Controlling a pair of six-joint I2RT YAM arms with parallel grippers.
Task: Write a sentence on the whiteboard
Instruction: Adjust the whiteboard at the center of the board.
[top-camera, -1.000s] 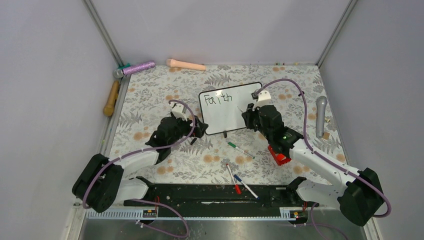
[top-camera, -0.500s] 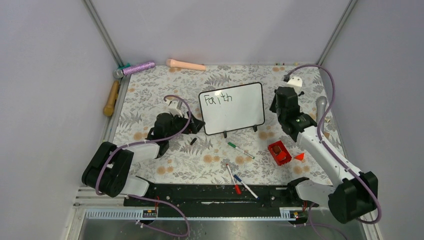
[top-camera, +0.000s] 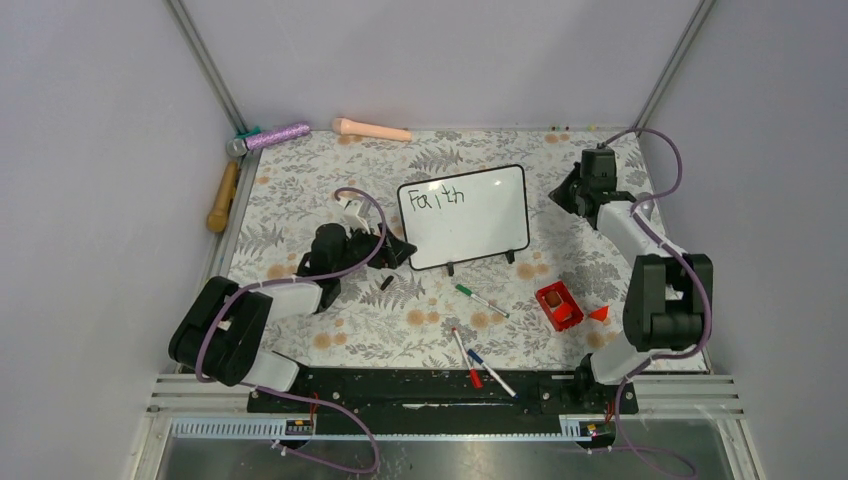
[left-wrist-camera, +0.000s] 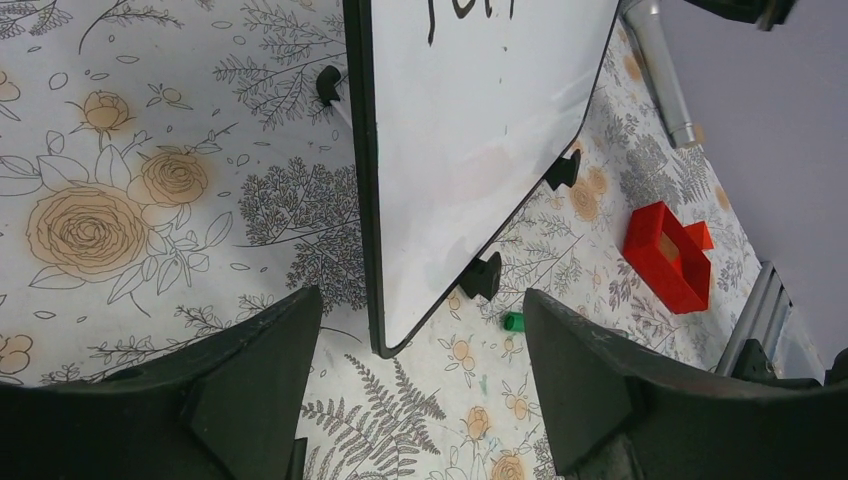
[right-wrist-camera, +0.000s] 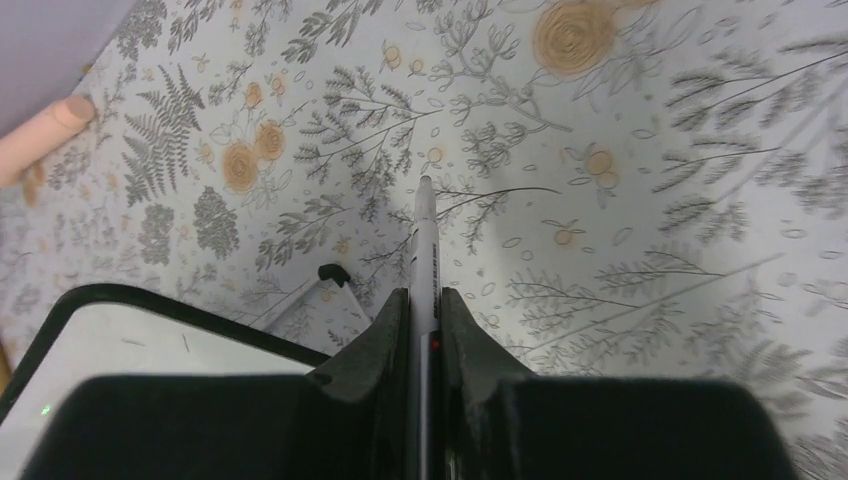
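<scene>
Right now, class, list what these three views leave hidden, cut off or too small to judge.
1. Left wrist view: the top edge cuts off the writing on the whiteboard; only stroke ends show.
2. Right wrist view: the right gripper hides the rear of the marker, and its body covers most of the whiteboard.
3. Top view: what lies in the red box is too small to name.

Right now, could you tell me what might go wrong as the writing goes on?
The left claw stands open astride a whiteboard corner, so the board could slide or tip under pen pressure. The right claw holds its marker off to the board's right; returning, it might misalign with or smear "Faith".
</scene>
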